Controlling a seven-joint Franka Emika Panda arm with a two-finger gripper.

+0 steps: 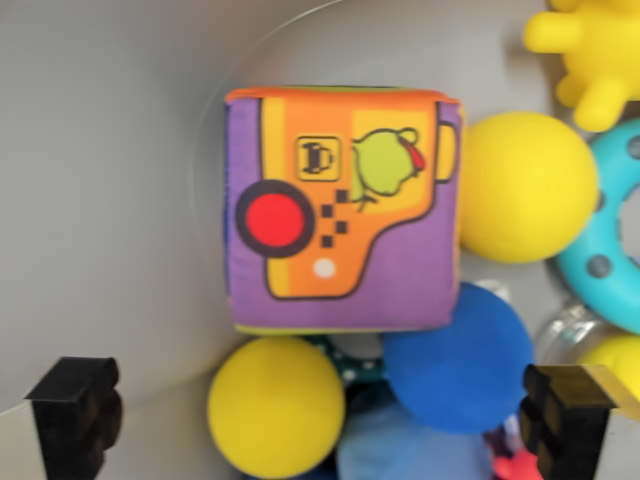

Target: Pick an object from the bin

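From over the bin [120, 200], the gripper [325, 410] hangs with its two black fingers [75, 410] spread wide, one at each lower corner of the wrist view, and nothing between them but toys lying below. Straight ahead of the fingertips, a little up the picture, sits a soft fabric cube printed in purple and orange with a red dot and a small green figure [343, 210]. It rests against the pale grey bin wall on the wrist view's left.

Right between the fingers lie a smooth yellow ball [275, 405] and a dark blue ball [458, 372], both touching the cube's near edge. A second, larger yellow ball [528, 187] presses against the cube on the wrist view's right. Beyond it is a turquoise ring with grey dots [620, 250], and a knobbly yellow rubber toy [590, 50] sits in the far corner.

The cube looks the likeliest pick. I would judge it light and squashy, with cloth that grips well, not fragile at all. Its flat side faces suit the fingers; closing across its width should hold, though it will give inward. The balls look smooth and apt to roll away.
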